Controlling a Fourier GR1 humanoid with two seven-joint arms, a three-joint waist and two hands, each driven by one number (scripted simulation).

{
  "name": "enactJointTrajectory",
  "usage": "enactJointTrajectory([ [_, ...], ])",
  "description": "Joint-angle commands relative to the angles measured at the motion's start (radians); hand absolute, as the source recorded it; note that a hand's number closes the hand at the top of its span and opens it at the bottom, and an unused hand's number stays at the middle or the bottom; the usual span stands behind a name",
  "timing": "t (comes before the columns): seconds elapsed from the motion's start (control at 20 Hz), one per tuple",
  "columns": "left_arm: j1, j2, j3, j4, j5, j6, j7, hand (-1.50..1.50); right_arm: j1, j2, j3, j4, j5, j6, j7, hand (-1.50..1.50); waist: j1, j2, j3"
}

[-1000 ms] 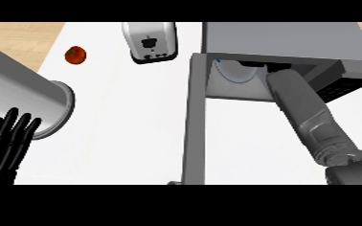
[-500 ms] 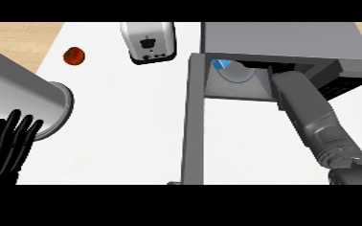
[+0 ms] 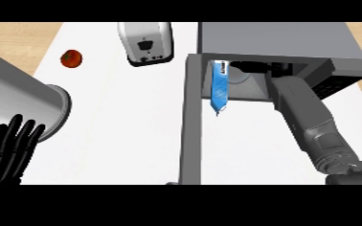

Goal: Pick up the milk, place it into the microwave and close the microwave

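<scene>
Milk carton, at microwave mouth

Milk [image 3: 220,87]: blue-white carton, tilted at microwave [image 3: 283,38] opening beside open door [image 3: 189,124]. Probably light, stiff, smooth; best held round its sides. Right hand hidden inside, fingers untellable. Left hand [image 3: 16,146]: relaxed, counter's lower-left edge.

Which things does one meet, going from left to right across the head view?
Left hand at the lower left edge → red tomato → toaster → open microwave door → blue and white milk carton at the microwave's opening → right forearm reaching into it.
</scene>
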State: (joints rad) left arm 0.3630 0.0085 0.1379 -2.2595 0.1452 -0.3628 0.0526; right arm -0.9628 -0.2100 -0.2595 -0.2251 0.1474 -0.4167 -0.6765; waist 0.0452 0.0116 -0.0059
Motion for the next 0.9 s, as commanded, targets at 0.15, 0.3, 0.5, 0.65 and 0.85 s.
enactJointTrajectory([
  [0.15, 0.059, -0.008, -0.038, 0.033, -0.029, -0.026, -0.078, -1.50, 0.135, -0.015, -0.015, -0.056, -0.047, 0.170, -0.052, -1.50, -0.040, -0.013, 0.006],
  [0.3, 0.082, -0.008, -0.054, -0.048, -0.002, 0.001, -0.032, -1.50, 0.206, 0.027, -0.002, -0.103, -0.049, 0.149, -0.059, -1.50, -0.052, -0.020, 0.005],
  [0.5, 0.037, -0.008, -0.049, -0.014, -0.032, 0.027, -0.015, -1.50, 0.272, 0.087, 0.004, -0.127, -0.058, 0.132, -0.049, -1.50, -0.058, -0.019, 0.005],
  [0.65, 0.042, -0.008, -0.037, -0.030, -0.005, 0.026, 0.015, -1.50, 0.346, 0.103, 0.025, -0.151, -0.054, 0.172, -0.067, -1.50, -0.058, -0.019, 0.005],
  [0.85, 0.035, -0.008, -0.086, 0.011, -0.057, 0.046, -0.025, -1.50, 0.441, 0.151, 0.024, -0.215, -0.089, 0.233, -0.122, -1.50, -0.062, -0.018, 0.005],
])
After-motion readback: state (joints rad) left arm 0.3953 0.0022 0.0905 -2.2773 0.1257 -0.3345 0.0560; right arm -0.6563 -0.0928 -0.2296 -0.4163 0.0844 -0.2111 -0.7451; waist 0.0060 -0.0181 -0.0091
